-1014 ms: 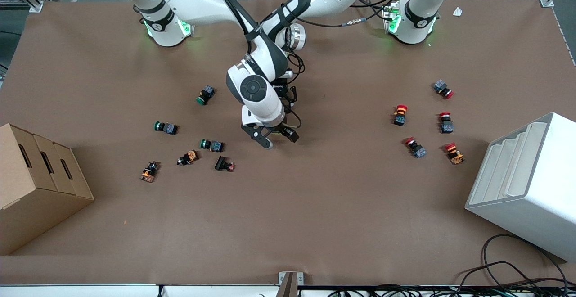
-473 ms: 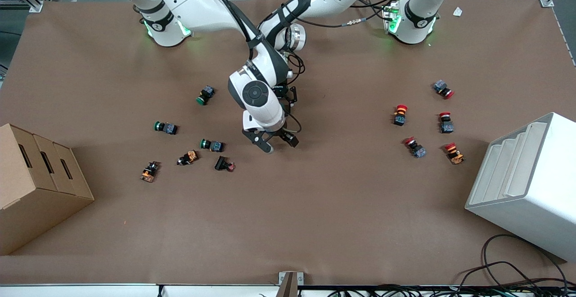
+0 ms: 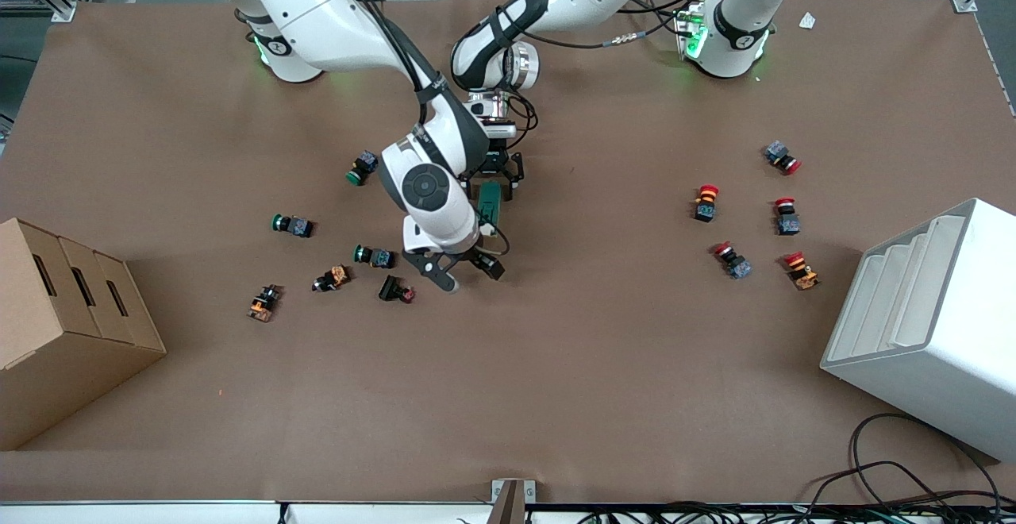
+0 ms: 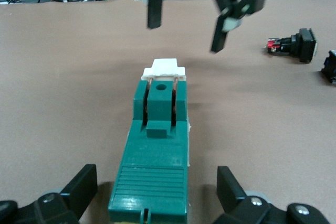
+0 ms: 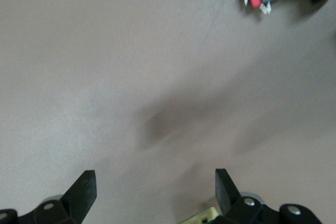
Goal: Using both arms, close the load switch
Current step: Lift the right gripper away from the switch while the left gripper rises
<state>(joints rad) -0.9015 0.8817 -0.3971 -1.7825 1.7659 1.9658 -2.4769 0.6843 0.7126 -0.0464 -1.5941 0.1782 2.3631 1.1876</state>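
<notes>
load switch (image 3: 490, 198) mid-tabletop, now uncovered between spread fingers of left gripper (image 4: 157, 192). right gripper (image 3: 454, 264), fingers spread, empty, has drifted toward the front edge, off the switch; lever looks already closed.

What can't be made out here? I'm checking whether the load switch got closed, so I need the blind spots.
- Load switch: in the front view the right arm's wrist covers part of it and the lever is too small to read; the left wrist view shows its white base at the far end, lever position unclear.
- Left gripper: open, astride the switch; contact cannot be judged.
- Right gripper: open over bare table; its wrist view misses the switch.
</notes>
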